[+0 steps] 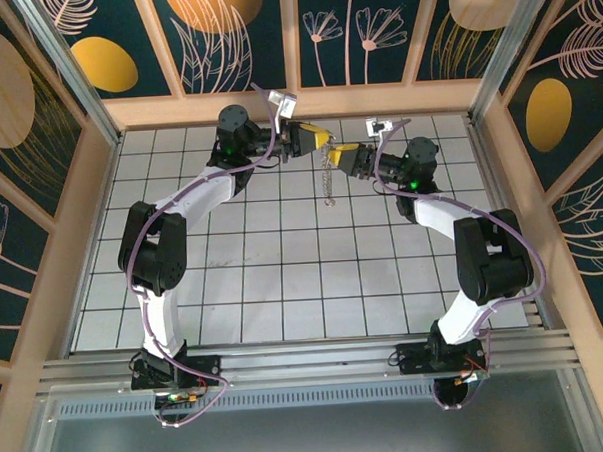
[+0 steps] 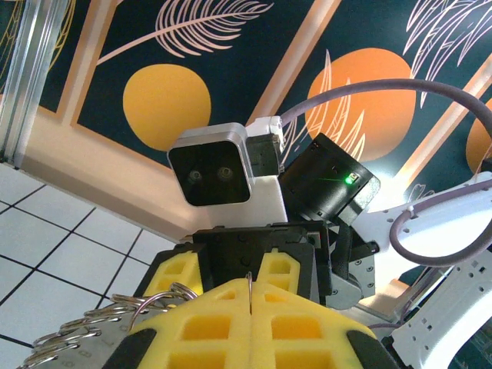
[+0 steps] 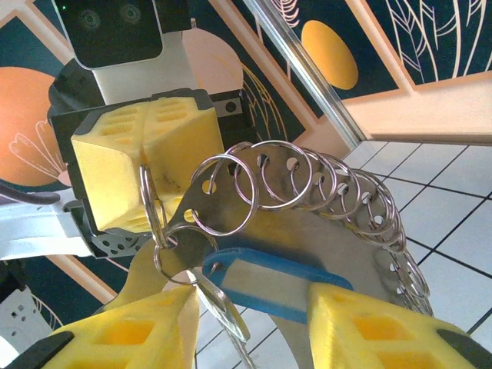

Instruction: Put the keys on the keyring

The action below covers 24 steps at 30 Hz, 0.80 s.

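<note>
You have two grippers meeting high over the far middle of the tiled table [image 1: 284, 277], tips almost nose to nose.

Your left gripper [image 1: 316, 139] is clenched. In its own wrist view the two yellow fingers [image 2: 200, 323] are pressed flat together with a thin sliver of metal pinched in the seam. From the right wrist view, that same left gripper [image 3: 143, 165] grips one wire loop that hangs down from between its pads.

There is one keyring [image 3: 330, 238]. It is a broad curved band of bright metal, punched with holes along its edge, and a small split ring [image 3: 265, 175] passes through each hole. You can pick out eight or so of these loops clearly along the top. Further down the curve they crowd together too tightly to count. From above, the keyring [image 1: 329, 180] dangles between the two grippers, clear of the tiles.

You have one key [image 3: 269, 283] tag in view, its long blue body lying crosswise. Your right gripper [image 3: 250, 311] is open around it. The jaws stand part-way apart and the blue tag bridges the gap, with its right end tucked against the right finger [image 3: 384, 327]. A small silver ring hangs off its left end, just under the loop that the left gripper holds.

In the overhead view your right gripper [image 1: 342, 156] sits just right of the hanging keyring.
</note>
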Each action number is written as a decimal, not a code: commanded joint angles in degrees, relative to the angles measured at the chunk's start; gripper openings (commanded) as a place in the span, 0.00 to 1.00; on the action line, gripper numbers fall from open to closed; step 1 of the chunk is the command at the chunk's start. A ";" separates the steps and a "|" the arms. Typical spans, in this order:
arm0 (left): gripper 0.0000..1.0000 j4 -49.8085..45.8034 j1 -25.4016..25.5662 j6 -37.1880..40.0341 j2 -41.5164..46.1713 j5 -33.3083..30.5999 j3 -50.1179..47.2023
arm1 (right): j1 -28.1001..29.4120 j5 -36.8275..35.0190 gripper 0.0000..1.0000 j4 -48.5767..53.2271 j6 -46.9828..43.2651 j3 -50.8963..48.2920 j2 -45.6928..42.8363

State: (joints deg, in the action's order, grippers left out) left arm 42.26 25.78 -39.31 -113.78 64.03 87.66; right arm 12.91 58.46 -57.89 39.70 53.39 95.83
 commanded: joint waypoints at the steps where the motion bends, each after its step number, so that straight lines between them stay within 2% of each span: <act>1: 0.00 3.53 -0.24 -0.50 1.50 0.31 1.86 | -1.35 -0.10 0.42 -0.52 -1.82 0.49 -1.47; 24: 0.00 3.71 -0.20 -1.10 1.45 1.49 2.09 | -1.44 5.23 0.46 -2.11 -2.04 4.47 0.92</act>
State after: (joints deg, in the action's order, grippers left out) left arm 42.26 25.80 -39.42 -113.78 64.16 87.66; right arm 10.98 60.93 -56.86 39.24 55.53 95.81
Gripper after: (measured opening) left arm 0.050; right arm 0.456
